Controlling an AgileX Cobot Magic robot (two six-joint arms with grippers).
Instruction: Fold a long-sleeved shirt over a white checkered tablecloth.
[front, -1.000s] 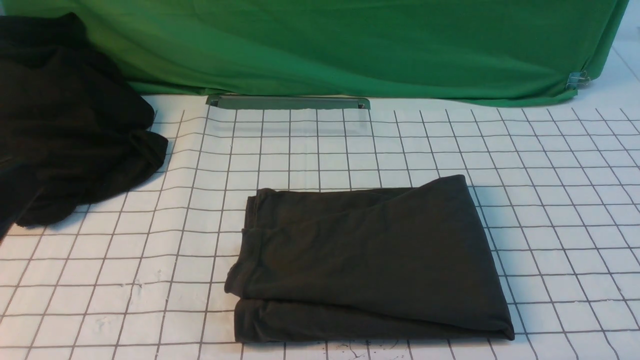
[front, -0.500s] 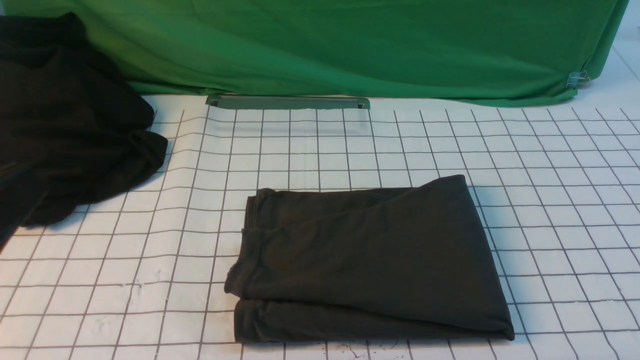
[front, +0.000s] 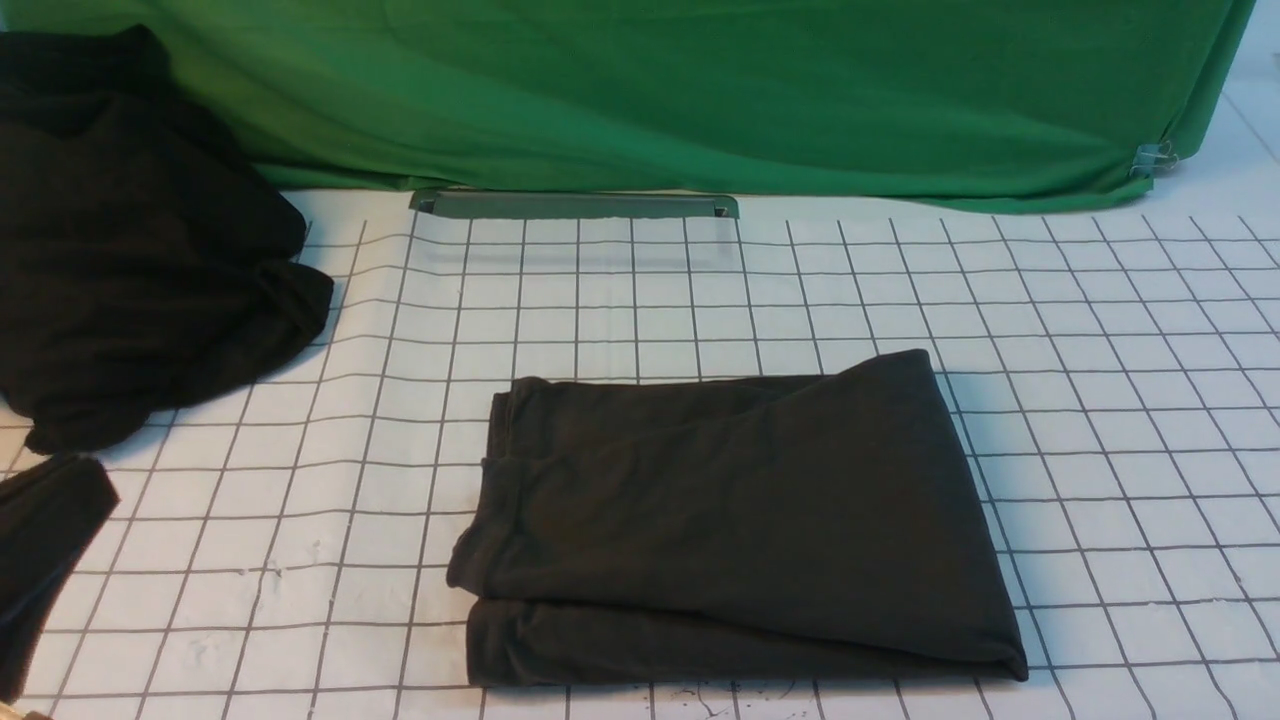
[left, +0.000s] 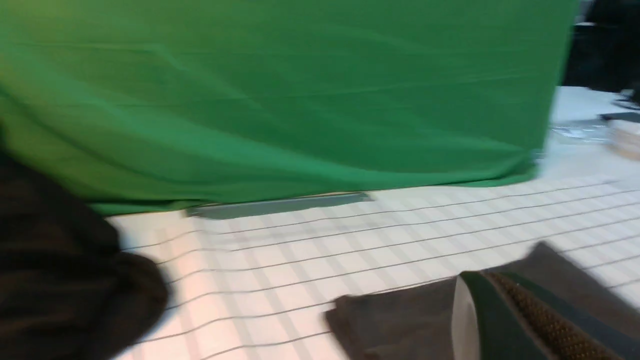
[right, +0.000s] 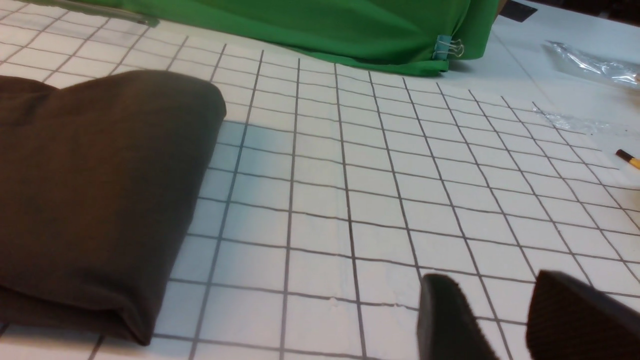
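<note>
The long-sleeved shirt (front: 740, 520) lies folded into a thick dark charcoal rectangle on the white checkered tablecloth (front: 1100, 400), a little in front of the middle; its logo is hidden. My left gripper (front: 70, 500) shows as a dark shape at the near left edge, apart from the shirt. In the blurred left wrist view its jaws (left: 480, 280) are pressed together with nothing between them, and the shirt (left: 400, 320) lies behind. My right gripper (right: 495, 280) stands open over bare tablecloth (right: 350, 175), to the right of the shirt (right: 95, 185). It is out of the front view.
A plain black heap of cloth (front: 130, 250) sits at the far left. A green draped cloth (front: 700, 90) closes the back, with a grey-green bar (front: 575, 205) below it and a binder clip (front: 1155, 158) at its right corner. Plastic wrap (right: 590, 65) and a pencil end (right: 627, 159) lie far right.
The dark left gripper has drawn back from the black heap toward the near left corner, so a strip of tablecloth now shows between them. The folded shirt has not moved.
</note>
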